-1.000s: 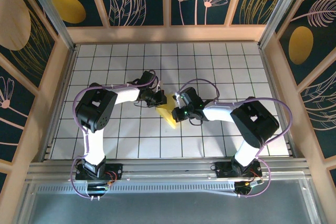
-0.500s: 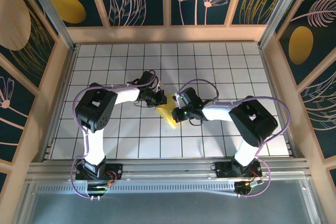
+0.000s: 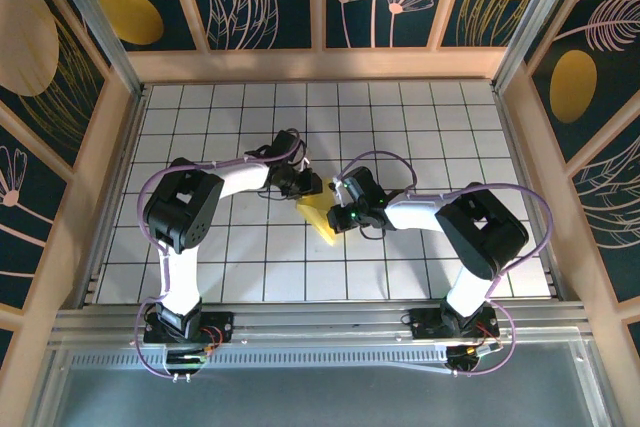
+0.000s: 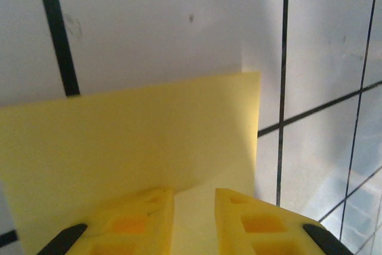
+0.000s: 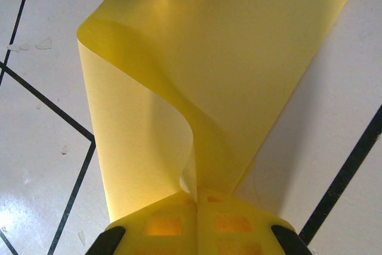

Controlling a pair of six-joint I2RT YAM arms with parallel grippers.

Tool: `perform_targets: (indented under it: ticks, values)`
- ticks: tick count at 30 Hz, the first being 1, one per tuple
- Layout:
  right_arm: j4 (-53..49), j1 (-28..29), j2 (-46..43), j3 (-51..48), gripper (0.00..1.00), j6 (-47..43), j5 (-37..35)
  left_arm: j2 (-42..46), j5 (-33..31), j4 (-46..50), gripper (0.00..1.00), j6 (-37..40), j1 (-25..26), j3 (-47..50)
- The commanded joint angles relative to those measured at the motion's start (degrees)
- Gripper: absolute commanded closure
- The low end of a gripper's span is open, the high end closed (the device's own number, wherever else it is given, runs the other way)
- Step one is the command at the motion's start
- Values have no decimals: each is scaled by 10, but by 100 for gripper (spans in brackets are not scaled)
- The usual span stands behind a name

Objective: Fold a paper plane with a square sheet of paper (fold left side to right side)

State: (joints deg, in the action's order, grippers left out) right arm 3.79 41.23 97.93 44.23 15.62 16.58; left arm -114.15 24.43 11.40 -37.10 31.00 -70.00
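White gridded tabletop (image 3: 420, 127), centre: a thin pale yellow paper square (image 3: 322, 219), curled over. Its loop is pinched tight by the right gripper (image 5: 197, 219); the left gripper (image 4: 194, 219) stands slightly parted at the sheet's edge. Align edges before flattening the crease.

The square sheet of paper (image 3: 318, 221) is laid near the middle of the bench (image 3: 420, 117), between both arms. The left gripper (image 3: 307, 186) is placed just behind it, and the right gripper (image 3: 339, 213) at its right edge.
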Motion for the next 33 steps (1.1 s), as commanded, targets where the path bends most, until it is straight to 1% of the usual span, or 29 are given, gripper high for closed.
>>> perform_targets:
  ticks: [1,4,7,10,13,17,23,29,33]
  values:
    - [-21,-4,14,-18,100,6,-3,41,-45,32,75,14,-7,-25]
    - [-19,-4,16,-16,100,6,-1,83,-64,22,76,13,-9,-8]
    - [-18,-4,18,-14,100,7,0,127,-55,-9,83,5,-9,39]
    - [-20,-4,18,-14,100,5,-1,151,-8,-48,88,-11,-8,97]
    - [-22,-4,17,-14,100,4,-3,156,45,-109,92,-40,-2,160]
    - [-26,-4,17,-16,100,3,-6,175,78,-171,95,-74,5,217]
    - [-25,-4,17,-16,100,5,-6,170,104,-210,96,-93,9,246]
    - [-26,-4,18,-14,100,5,-7,163,99,-211,96,-92,12,247]
    - [-29,-4,19,-13,100,4,-8,135,101,-214,96,-92,14,242]
